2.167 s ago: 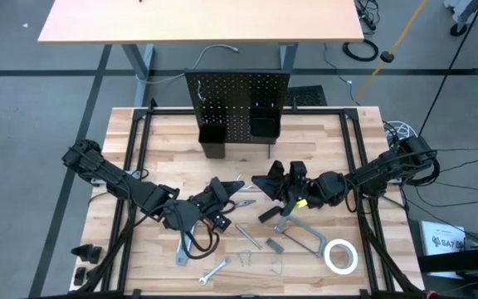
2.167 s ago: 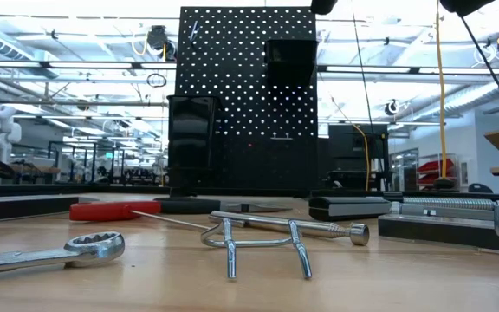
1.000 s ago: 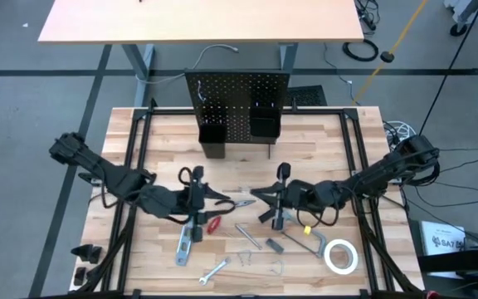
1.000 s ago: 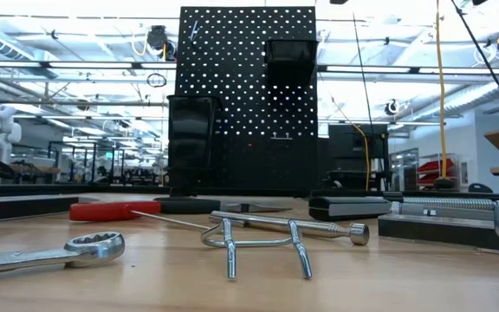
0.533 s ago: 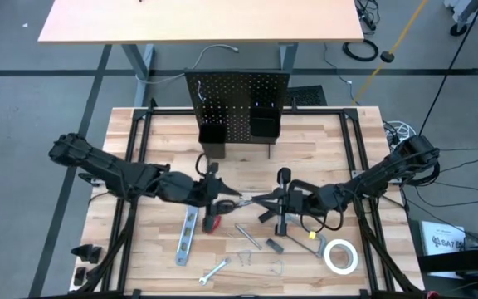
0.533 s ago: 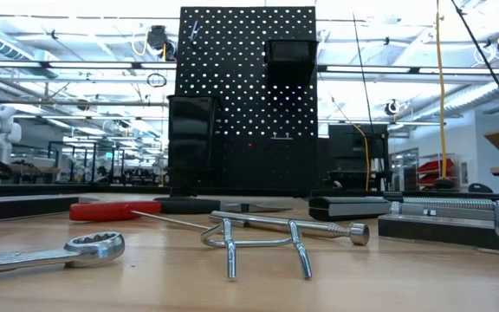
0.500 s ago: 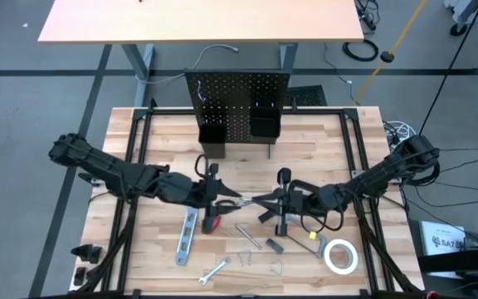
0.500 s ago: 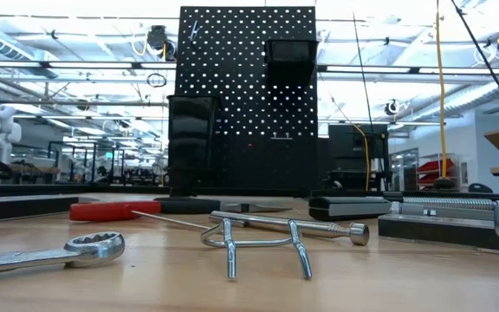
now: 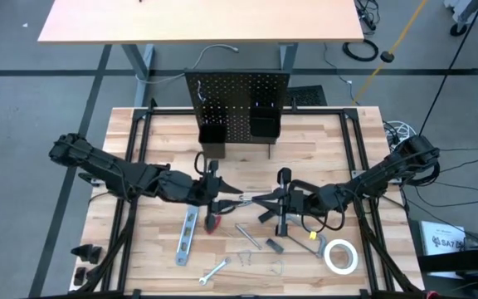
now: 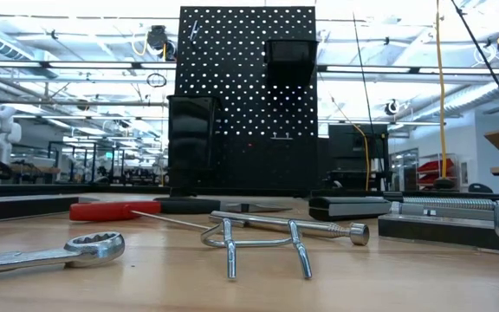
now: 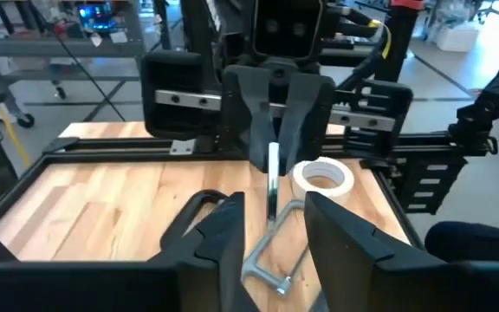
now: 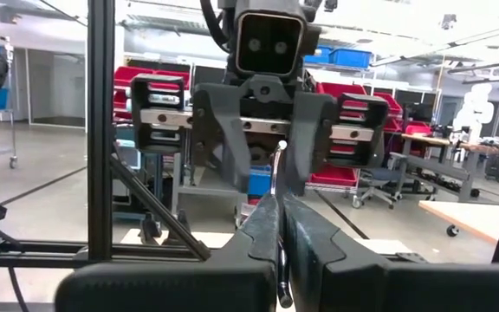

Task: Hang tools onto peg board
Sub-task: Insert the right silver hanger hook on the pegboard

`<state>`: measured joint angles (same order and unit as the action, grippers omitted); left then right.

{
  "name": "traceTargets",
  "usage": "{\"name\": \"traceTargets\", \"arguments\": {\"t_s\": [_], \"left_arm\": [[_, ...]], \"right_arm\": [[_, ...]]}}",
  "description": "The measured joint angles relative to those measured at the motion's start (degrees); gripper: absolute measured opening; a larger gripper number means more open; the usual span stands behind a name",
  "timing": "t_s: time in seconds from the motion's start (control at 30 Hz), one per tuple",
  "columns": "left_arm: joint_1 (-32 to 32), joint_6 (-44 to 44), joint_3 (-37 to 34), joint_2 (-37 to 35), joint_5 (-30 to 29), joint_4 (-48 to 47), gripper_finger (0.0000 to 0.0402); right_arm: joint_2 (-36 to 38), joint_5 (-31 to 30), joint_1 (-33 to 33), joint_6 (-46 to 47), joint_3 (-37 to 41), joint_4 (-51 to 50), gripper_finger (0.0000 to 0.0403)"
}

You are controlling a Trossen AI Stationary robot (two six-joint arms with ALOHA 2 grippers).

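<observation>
Midway, both fingers (image 9: 254, 199) meet on one silver rod (image 11: 272, 178).

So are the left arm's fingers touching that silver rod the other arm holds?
Apart. The left wrist view shows the silver rod between the left fingers, with a clear gap on each side.

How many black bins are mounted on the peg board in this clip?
2. One bin hangs low on the peg board's left half, the other bin higher on its right half. None seems hidden.
</observation>
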<state>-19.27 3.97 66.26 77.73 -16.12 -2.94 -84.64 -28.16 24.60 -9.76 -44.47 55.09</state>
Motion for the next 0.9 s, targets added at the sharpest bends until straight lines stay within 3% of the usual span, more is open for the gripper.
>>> {"name": "traceTargets", "arguments": {"t_s": [0.17,0.37,0.67,0.9], "left_arm": [[0.2,-1.3,0.0,0.0,-0.1,0.0,0.0091],[0.1,-3.3,0.0,0.0,0.0,-0.1,0.0011],[0.1,-4.9,0.0,0.0,-0.2,-0.2,0.0003],[-0.4,-6.4,0.0,-0.2,-3.7,-1.2,0.0001]], "right_arm": [[0.0,0.0,0.0,0.0,0.0,0.0,0.0001],[0.0,-0.3,-0.3,0.0,0.0,0.0,0.0],[0.0,-0.7,-0.3,-0.5,0.0,-0.1,0.0007],[0.4,-7.8,1.0,-5.2,0.0,-0.6,0.0068]]}}
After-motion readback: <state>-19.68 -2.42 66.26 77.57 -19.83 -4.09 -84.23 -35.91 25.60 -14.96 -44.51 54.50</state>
